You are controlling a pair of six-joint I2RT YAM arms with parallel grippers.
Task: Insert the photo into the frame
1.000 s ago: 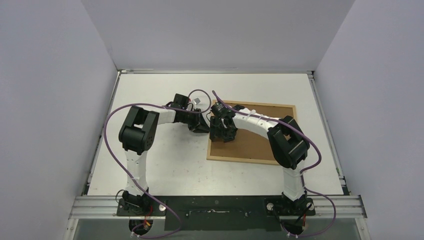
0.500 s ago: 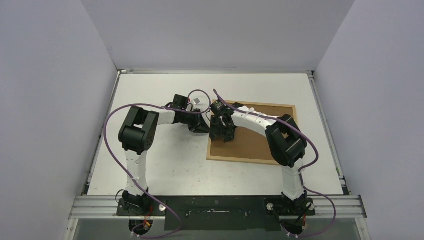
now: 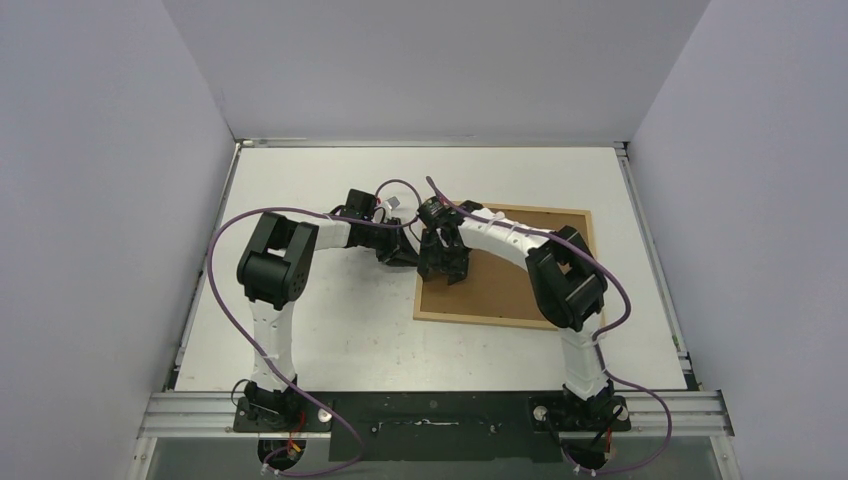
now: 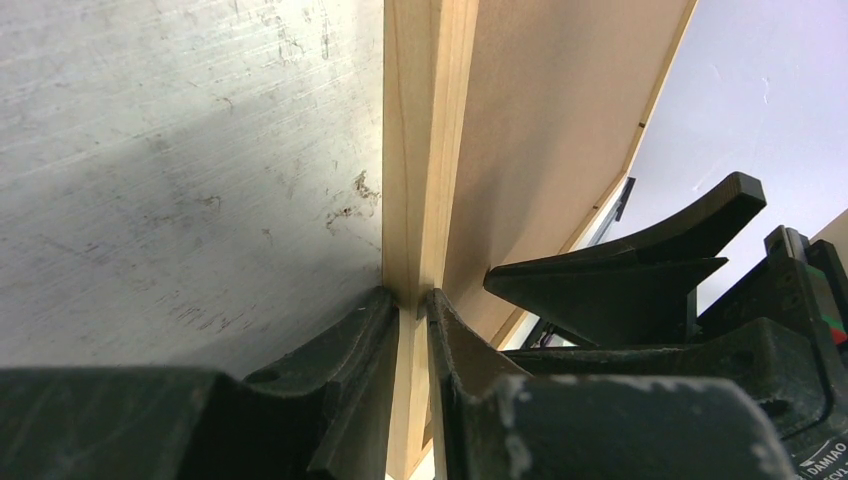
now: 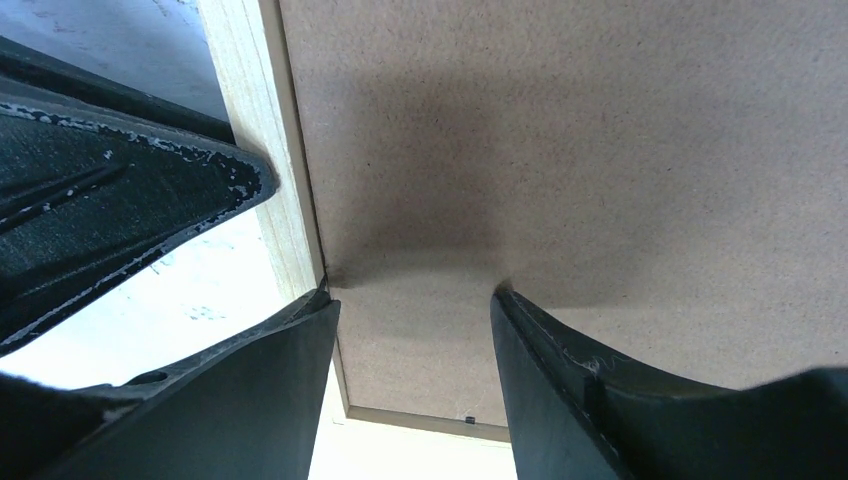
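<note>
The left gripper (image 4: pixel 408 300) is clenched on the frame (image 4: pixel 425 150) — its two black fingers (image 4: pixel 365 345) are pressed against either side of the thin light-wood rail, one on the outer side by the table, the other on the inner side. Just beside it, the right gripper (image 5: pixel 415 300) is seen with its jaws spread and nothing between them. Its fingertips (image 5: pixel 545 330) are set down on the brown backing board (image 5: pixel 560 130), the left one at the seam where board and rail meet. In the right wrist view, one finger of the left gripper is seen just across that rail.

From above, both grippers are found close together at the frame's left edge — the left one outside it, the right one over the board. The frame is laid on the white table (image 3: pixel 330 330), right of centre and turned slightly askew, and its opening is filled by the brown board. The table is enclosed by pale grey walls (image 3: pixel 100 200).
</note>
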